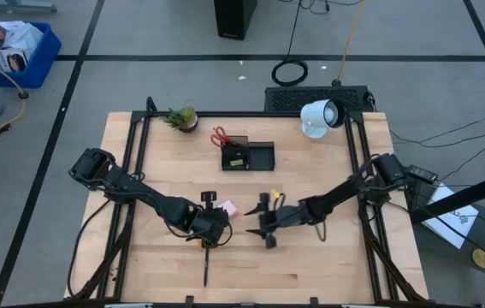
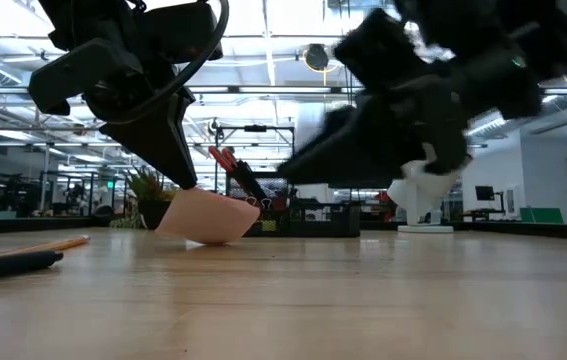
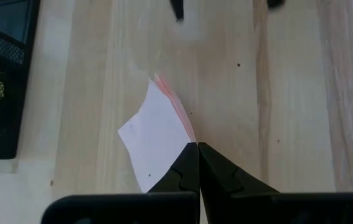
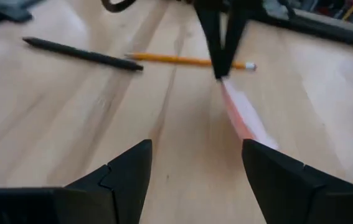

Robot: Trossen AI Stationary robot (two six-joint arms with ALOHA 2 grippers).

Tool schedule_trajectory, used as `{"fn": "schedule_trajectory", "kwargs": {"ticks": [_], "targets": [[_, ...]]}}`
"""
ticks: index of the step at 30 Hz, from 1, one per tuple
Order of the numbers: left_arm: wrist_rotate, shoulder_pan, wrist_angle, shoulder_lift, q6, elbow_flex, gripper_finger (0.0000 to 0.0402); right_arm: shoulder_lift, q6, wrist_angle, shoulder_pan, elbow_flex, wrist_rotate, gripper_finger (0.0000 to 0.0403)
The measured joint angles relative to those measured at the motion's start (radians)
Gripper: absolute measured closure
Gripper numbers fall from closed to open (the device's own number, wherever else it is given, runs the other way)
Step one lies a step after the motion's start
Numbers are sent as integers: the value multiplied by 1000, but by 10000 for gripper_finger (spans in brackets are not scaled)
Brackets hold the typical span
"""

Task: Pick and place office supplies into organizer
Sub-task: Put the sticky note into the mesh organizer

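- A pale wooden table [image 1: 328,265] stands on a grey floor crossed by dark tape lines; level across the table, an open hall with ceiling lights lies behind.
- The black organizer [image 1: 247,156] sits at about 12 o'clock from the table's middle, with red-handled scissors [image 1: 220,136] standing in its end nearest the small potted plant [image 1: 183,118].
- A white round lamp-like device [image 1: 319,117] stands at about 1 o'clock, near the table's far edge.
- The left gripper [image 3: 198,163] is near the table's middle, at about 7 o'clock from the organizer. Its fingers are pressed together, pinching one corner of the pink sticky-note pad [image 3: 157,137].
- From table height the pad tilts, its gripped corner lifted and its far edge on the wood.
- The right gripper [image 4: 196,163] is just at 3 o'clock of the pad, its fingers spread with nothing between them, pointing toward the pad.
- A black pen [image 4: 83,53] and an orange pencil [image 4: 185,60] lie on the wood near the left gripper, at about 6 o'clock from the pad.
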Motion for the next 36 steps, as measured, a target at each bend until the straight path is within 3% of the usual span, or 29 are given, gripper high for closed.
{"fn": "schedule_trajectory", "kwargs": {"ticks": [7,16,24,28,34,36], "targets": [[3,0,4,0,-1,0,401,114,-325,-181,24,183,257,163],[13,0,18,0,-1,0,401,224,-400,-187,25,307,256,164],[19,0,21,0,-1,0,401,227,-415,-206,-10,312,307,178],[19,0,22,0,-1,0,401,227,-403,-212,-8,312,306,232],[18,0,34,0,-1,0,402,225,-409,-227,-7,312,306,376],[17,0,59,0,-2,0,401,225,-399,-229,-5,312,311,393]]}}
